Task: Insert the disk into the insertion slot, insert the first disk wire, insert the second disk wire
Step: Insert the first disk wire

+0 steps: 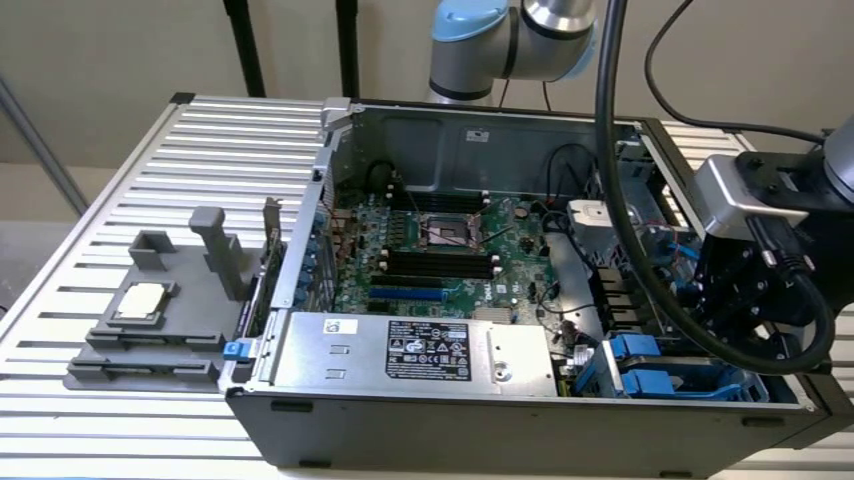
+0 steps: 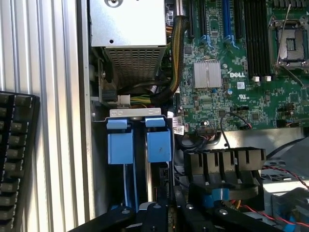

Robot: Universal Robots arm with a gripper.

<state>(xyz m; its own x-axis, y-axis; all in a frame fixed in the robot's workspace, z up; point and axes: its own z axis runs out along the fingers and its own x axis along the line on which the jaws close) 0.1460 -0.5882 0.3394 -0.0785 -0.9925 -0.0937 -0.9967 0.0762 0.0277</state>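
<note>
Jaws clenched over the slot (image 2: 135, 113) at the case's corner. Whether they pinch anything, I cannot tell. A tilted descent could snag the blue tabs (image 2: 158, 145) — or the cables (image 2: 177, 58) nearby.

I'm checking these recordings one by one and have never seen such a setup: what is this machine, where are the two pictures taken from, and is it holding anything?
It is one robot arm working inside an open computer case that stands on a slatted metal table. The exterior view looks on from off the arm; the wrist view comes from a camera on the arm, looking into the case past its pincer. The pincer is shut, close to the drive bay with blue latch tabs; I cannot tell whether it grips anything. Beside the case lie a grey fixture block and a keyboard.
</note>
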